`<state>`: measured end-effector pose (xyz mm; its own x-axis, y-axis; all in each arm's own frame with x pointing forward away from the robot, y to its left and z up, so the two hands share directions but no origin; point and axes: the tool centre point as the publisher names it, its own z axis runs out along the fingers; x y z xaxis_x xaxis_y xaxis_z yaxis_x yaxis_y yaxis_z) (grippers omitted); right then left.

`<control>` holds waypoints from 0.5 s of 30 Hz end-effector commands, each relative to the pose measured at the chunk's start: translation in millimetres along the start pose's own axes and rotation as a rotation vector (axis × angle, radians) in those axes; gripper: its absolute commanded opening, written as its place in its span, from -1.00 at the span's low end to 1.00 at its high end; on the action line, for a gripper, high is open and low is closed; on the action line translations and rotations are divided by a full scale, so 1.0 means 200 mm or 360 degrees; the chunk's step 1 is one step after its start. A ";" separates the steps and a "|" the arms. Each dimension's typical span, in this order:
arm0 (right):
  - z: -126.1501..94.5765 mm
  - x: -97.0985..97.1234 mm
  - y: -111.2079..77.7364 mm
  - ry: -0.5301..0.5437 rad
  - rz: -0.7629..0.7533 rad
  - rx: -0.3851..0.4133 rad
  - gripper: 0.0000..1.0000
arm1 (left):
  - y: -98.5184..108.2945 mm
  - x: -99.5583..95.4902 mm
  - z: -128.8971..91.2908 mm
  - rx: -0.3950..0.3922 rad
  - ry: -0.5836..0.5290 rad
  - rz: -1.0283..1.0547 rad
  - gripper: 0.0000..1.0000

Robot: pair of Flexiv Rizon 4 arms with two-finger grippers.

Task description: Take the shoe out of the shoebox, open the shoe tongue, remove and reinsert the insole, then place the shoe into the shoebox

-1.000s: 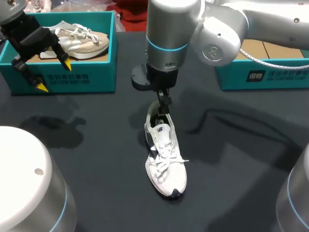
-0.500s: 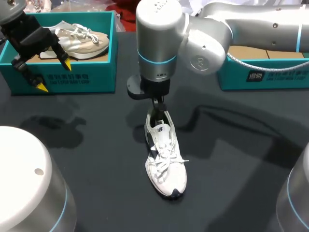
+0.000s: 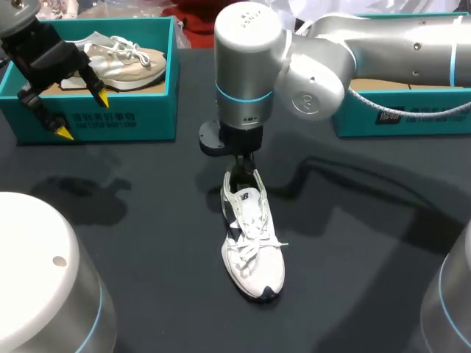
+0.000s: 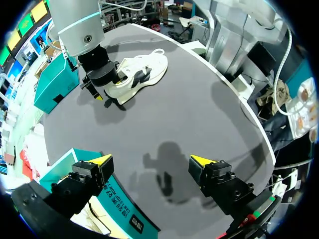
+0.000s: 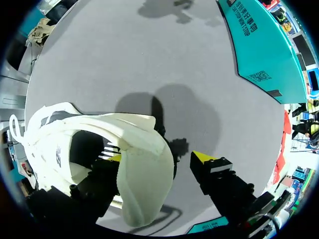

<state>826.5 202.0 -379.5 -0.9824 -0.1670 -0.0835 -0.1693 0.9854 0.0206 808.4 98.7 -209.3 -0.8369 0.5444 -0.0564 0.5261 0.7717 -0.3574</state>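
— At centre frame in the head view the white shoe (image 3: 252, 239) sits upright on the dark table (image 3: 353, 279). Its toe points to the lower edge and its heel to the top. It's out of the box, so step one looks done.

— And the right gripper (image 5: 158, 158) is planted right at the heel. The wrist view shows its fingers spread, one dipped inside the shoe's opening and the outer finger (image 5: 204, 159) standing just clear behind the heel wall. It straddles the heel but isn't pinching it.

— I'd call this the insole stage, or the approach to it. Whether the tongue is fully pulled open I can't tell from here.

— Agreed. The next move calls for that inner finger to get down onto the insole's rear edge, then a close and a lift, without dragging the whole shoe along.

— What about the left gripper (image 3: 81, 114)?

— It hangs at upper left over the teal shoebox (image 3: 110, 118), the one holding a beige shoe (image 3: 125, 62). Its fingers are wide apart and hold nothing, so it's well away from the action. It could pin the toe, if you ask me.

— A second teal box (image 3: 401, 118) waits at upper right, behind the right arm.
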 end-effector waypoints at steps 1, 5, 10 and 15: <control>0.02 -0.01 0.00 0.0006 -0.0001 -0.0004 -0.41 | 0.00 0.00 0.00 -0.0002 0.0003 0.0000 1.00; 0.01 0.00 0.00 0.0001 -0.0002 -0.0006 -1.00 | 0.00 0.00 0.00 -0.0002 0.0003 0.0000 1.00; -0.02 0.02 0.00 -0.0019 0.0000 -0.0008 -1.00 | 0.00 0.00 0.00 -0.0002 0.0003 0.0000 1.00; -0.09 0.04 0.00 -0.0048 0.0009 -0.0005 -1.00 | 0.00 0.00 0.00 -0.0002 0.0003 0.0000 1.00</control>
<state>823.5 205.6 -373.8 -0.9816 -0.1627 -0.1001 -0.1664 0.9856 0.0296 808.4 98.7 -209.3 -0.8369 0.5444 -0.0564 0.5260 0.7717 -0.3574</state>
